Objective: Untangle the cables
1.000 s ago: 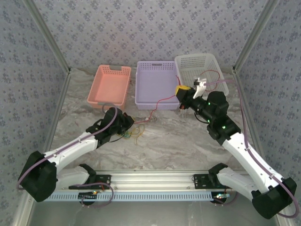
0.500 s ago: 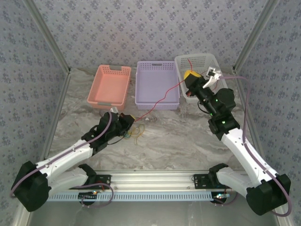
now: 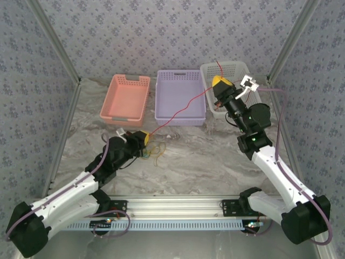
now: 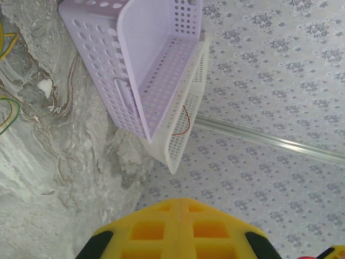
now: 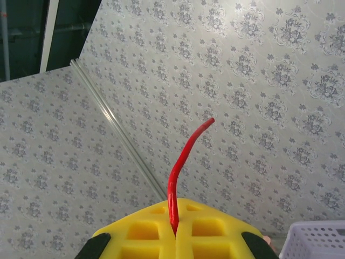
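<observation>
Wallpaper behind; right gripper [image 5: 175, 233] pinches cable [image 5: 171, 189].

The left arm [image 3: 70, 191] runs from the lower left corner of the top view toward centre-left, lying low. The left gripper [image 3: 141, 136] points right, and in its wrist view the yellow pads [image 4: 151, 232] are pressed flat together. The right arm [image 3: 280, 172] climbs from the lower right to the upper right. The right gripper [image 3: 219, 82] is raised and tilted up-left (clamped on a red cable [image 5: 180, 162]).
</observation>
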`<state>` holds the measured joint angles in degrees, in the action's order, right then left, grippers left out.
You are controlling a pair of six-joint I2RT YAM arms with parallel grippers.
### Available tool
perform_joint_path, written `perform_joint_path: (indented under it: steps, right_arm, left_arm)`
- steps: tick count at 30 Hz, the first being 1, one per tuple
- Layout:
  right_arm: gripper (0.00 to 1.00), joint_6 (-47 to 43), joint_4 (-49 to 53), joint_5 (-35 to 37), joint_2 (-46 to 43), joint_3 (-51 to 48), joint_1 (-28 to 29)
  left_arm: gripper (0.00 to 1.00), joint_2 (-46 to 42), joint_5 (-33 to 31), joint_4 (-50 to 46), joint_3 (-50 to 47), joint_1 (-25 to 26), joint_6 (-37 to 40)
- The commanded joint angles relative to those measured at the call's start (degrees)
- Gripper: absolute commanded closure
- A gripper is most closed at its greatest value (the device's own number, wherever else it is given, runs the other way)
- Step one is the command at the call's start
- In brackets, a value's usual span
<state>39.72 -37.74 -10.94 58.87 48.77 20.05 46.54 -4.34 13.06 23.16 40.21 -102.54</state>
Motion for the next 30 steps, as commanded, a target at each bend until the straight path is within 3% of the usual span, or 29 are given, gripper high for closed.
perform_joint_path:
  steps: [1,8,15,20,25,26,30]
  right_arm:
    - [1.0,2.38,-11.11,5.94,-1.39,1.54,-2.87]
    - [1.0,2.2,-10.96,5.18,-1.17,1.94,-3.15]
    - [1.0,-0.79,-5.07,3.02,-1.39,4.78,-3.35]
    - [1.0,-3.17,-0.65,2.77,-0.9,7.53,-3.57]
    - [1.0,-9.51,11.45,1.96,1.34,15.05,-3.87]
    - [1.0,-11.05,14.06,1.6,1.68,16.47,-3.88]
    - [1.0,-17.71,23.44,1.51,2.5,22.5,-4.3]
  left_arm:
    - [1.0,1.43,-3.18,-9.93,-2.18,-0.51,-2.94]
    - [1.0,1.02,-2.95,-9.22,-2.47,-0.31,-4.37]
    - [1.0,1.83,-2.81,-13.21,2.05,0.29,0.74]
    - [1.0,6.04,-2.48,-11.02,4.69,3.16,2.85]
    - [1.0,13.56,0.83,-6.89,11.49,5.65,8.56]
    - [0.92,14.92,1.92,-6.63,13.17,5.8,9.85]
    - [0.35,19.26,4.74,-8.26,20.61,6.22,16.18]
